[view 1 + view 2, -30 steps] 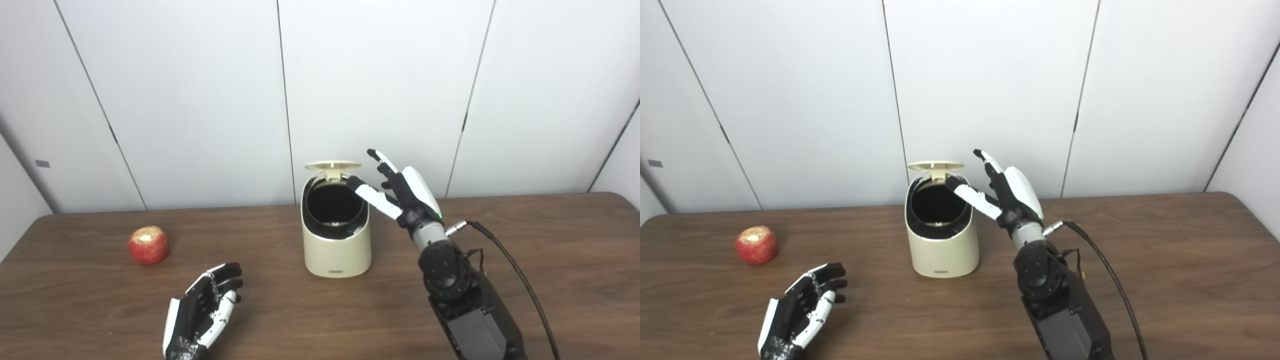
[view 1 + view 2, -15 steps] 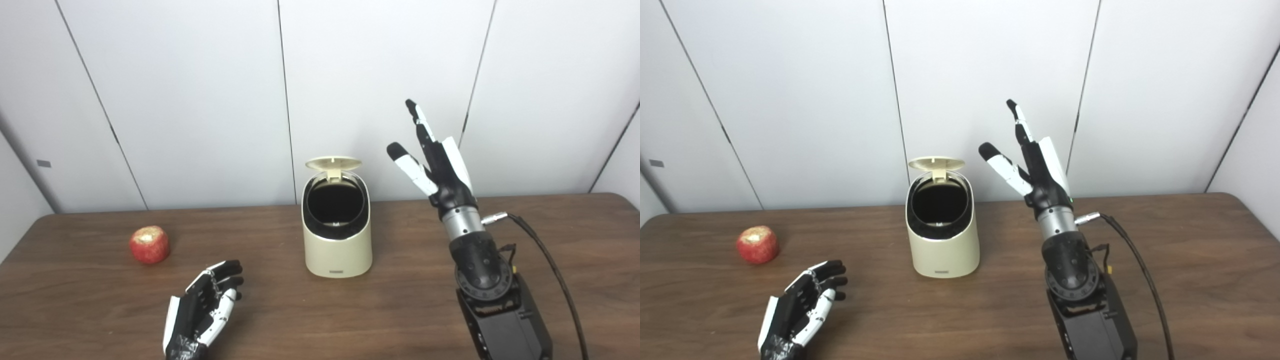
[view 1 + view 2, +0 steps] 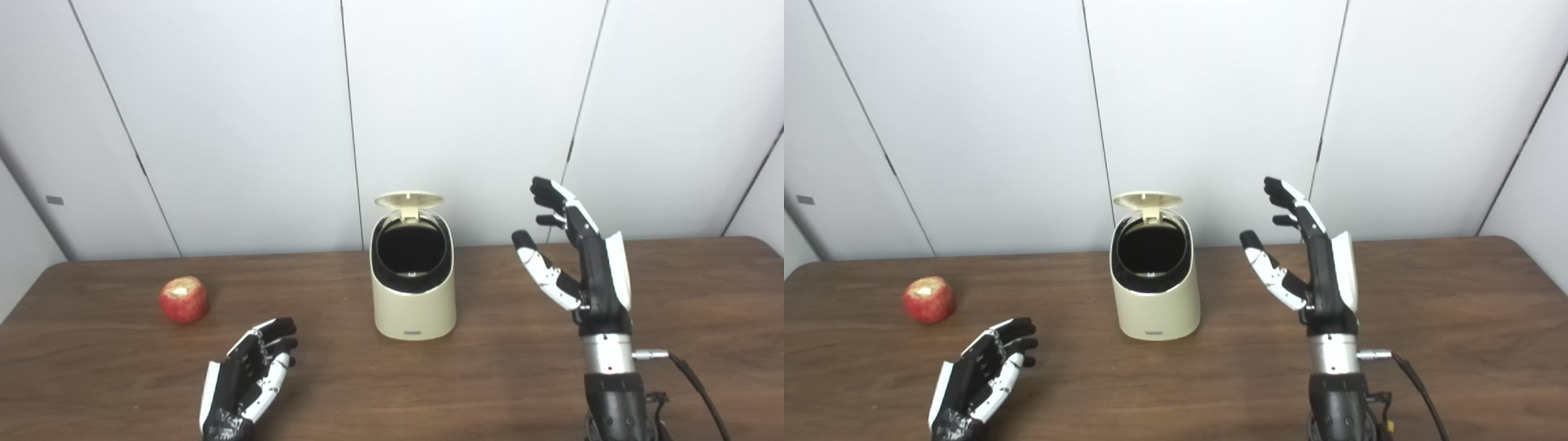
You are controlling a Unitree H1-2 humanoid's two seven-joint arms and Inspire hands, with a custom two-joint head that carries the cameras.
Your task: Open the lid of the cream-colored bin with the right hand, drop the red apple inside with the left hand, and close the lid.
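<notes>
Standing mid-table, the cream bin (image 3: 414, 288) has its lid (image 3: 408, 200) flipped up; a small label low on its front is too tiny to read. R hand (image 3: 579, 257) has pulled back from the rim, now well right of the bin, raised, fingers apart, holding nothing. Apple (image 3: 184, 299) sits far left, same spot. L hand (image 3: 248, 376) stays near the front edge, loosely open, empty. Brown wood table (image 3: 704, 294), white wall panels (image 3: 233, 110) behind.

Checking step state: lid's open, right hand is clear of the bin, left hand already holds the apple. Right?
Not quite. The left hand is empty; the apple sits on the table, apart from it, as the left eye view shows. The lid is open and the right hand is clear of the bin.
</notes>
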